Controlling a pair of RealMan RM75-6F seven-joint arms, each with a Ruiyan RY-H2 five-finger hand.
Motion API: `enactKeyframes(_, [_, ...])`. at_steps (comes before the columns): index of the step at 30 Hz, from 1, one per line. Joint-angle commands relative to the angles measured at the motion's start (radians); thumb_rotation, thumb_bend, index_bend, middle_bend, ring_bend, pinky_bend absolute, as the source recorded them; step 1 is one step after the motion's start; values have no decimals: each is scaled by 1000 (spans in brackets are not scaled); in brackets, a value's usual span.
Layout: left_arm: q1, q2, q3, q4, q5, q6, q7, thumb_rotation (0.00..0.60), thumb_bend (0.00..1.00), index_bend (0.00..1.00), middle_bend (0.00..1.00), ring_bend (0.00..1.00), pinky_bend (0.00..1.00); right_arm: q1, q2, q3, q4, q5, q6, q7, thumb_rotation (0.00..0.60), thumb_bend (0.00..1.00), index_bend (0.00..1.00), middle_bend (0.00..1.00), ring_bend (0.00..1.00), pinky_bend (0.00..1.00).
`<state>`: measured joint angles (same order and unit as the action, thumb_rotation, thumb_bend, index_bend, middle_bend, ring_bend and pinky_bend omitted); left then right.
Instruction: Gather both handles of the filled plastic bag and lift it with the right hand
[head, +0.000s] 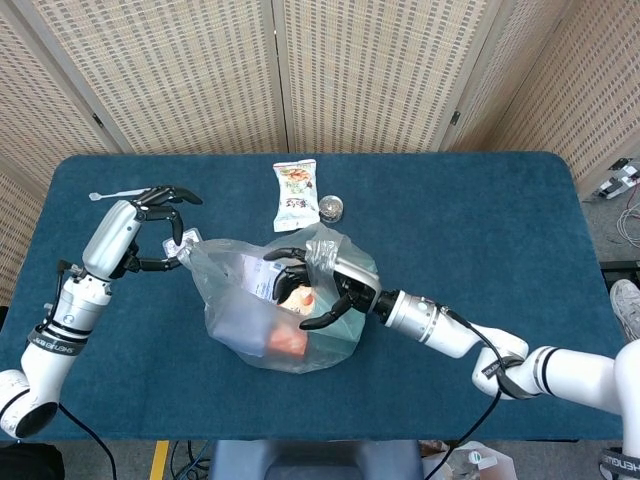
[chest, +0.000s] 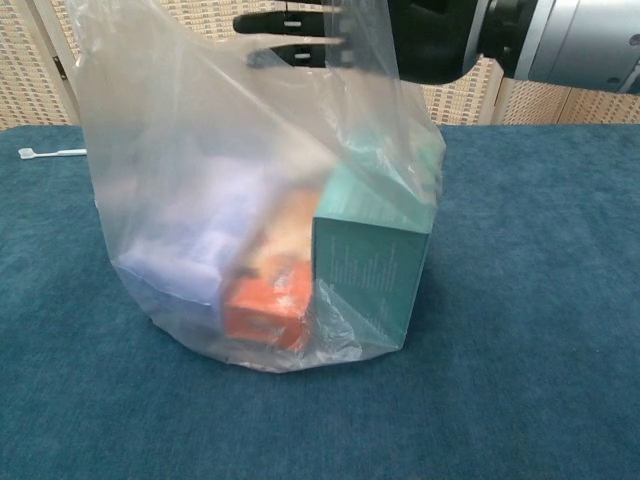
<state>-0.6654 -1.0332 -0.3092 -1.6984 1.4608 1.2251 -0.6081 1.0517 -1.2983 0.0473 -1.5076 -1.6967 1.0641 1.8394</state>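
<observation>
Bag (head: 285, 320) handle is pinched by left hand (head: 150, 228) at 9 o'clock; right hand (head: 315, 290), fingers spread, is hooked through the other handle.

Bright, even indoor lighting from overhead, soft faint shadows on the dark blue carpeted tabletop (head: 480, 210), mild sheen on the translucent filled plastic bag (chest: 260, 200), head view sharp, chest view slightly soft, bag contents hazy through film

Clear plastic bag (chest: 200, 150) holding teal box (chest: 372, 262), robot hand (chest: 400, 35) above
</observation>
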Motion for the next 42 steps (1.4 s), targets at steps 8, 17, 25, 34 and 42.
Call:
enactKeyframes(8, [13,28,-5,-9,14,13,-69,600,261,690,331,257,262,-20,13,-4,-4,2,26,-44,600,11,457,502,437,469])
enactKeyframes(17, [10,52,-12,-56,18,6,-92,600,261,681,331,257,262,-24,6,17,0,-2,58,-102,600,0,311,303,265,310])
enactKeyframes(25, [-33,51,-32,-50,30,-16,-12,600,261,671,331,257,262,-9,0,17,3,-33,67,-123,600,0,175,196,157,228])
enactKeyframes(34, [-49,60,-32,-75,-1,-55,27,600,261,641,331,258,262,-13,2,14,10,-40,93,-167,600,0,68,95,55,131])
enactKeyframes(42, [-44,77,-44,-122,-52,-63,64,600,261,589,331,257,262,1,-20,5,26,-47,76,-200,600,0,51,77,34,92])
